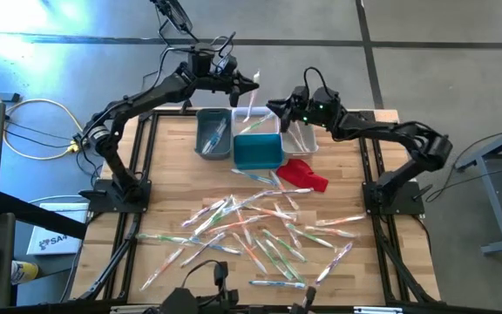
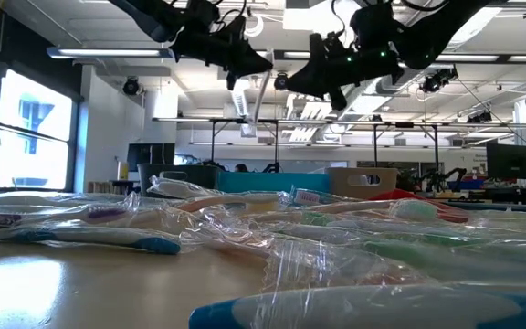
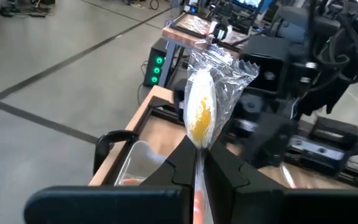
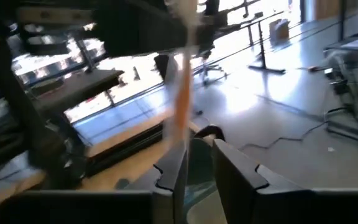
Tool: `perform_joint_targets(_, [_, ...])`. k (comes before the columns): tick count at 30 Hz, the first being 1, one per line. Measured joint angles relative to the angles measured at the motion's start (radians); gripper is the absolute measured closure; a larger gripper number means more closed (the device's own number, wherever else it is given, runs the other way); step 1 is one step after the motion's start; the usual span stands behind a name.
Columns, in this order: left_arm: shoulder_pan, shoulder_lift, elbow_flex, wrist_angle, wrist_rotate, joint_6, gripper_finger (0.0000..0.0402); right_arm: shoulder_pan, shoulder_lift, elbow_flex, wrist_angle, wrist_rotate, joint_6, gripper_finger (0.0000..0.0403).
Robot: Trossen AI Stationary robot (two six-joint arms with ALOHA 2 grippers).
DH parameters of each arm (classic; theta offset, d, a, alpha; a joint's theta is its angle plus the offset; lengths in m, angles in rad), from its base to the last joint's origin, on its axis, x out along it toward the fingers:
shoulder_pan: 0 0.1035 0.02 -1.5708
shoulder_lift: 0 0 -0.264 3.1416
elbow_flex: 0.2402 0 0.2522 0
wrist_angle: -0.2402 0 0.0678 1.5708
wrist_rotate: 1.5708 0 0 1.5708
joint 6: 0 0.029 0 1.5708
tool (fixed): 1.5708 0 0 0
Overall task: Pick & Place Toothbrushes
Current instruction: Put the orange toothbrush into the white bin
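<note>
A wooden table (image 1: pixel 168 187) is seen from above, with two arms raised over its far edge. Dozens of wrapped toothbrushes (image 1: pixel 251 231) are scattered across its near half. Four bins are set close together at the far edge: a grey bin (image 1: pixel 213 135), a teal bin (image 1: pixel 257 151) and two white bins (image 1: pixel 299 138). A red cloth (image 1: pixel 303 174) is laid just beside the teal bin. One orange toothbrush (image 3: pixel 199 115) is clenched upright in the left gripper (image 3: pixel 199 163), above the bins. The right gripper (image 4: pixel 197 158) is held close beside that toothbrush, its fingers slightly parted; whether anything is grasped cannot be told.
</note>
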Motion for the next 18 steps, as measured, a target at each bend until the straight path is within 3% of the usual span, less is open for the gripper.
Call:
perform_joint_targets(6, [0.0,0.0,0.0,0.001,0.005,0.008,0.0387,0.001,0.015,0.0,0.03,-0.051,0.063,0.0262])
perform_joint_targets(12, [-0.015,0.0,0.0,0.001,0.047,0.004,0.0387,0.016,0.015,0.0,0.09,-0.02,0.016,0.018])
perform_joint_targets(18, [-0.053,-0.001,0.0,0.007,0.048,0.019,0.0387,0.065,0.015,0.0,0.131,-0.009,-0.096,0.0156])
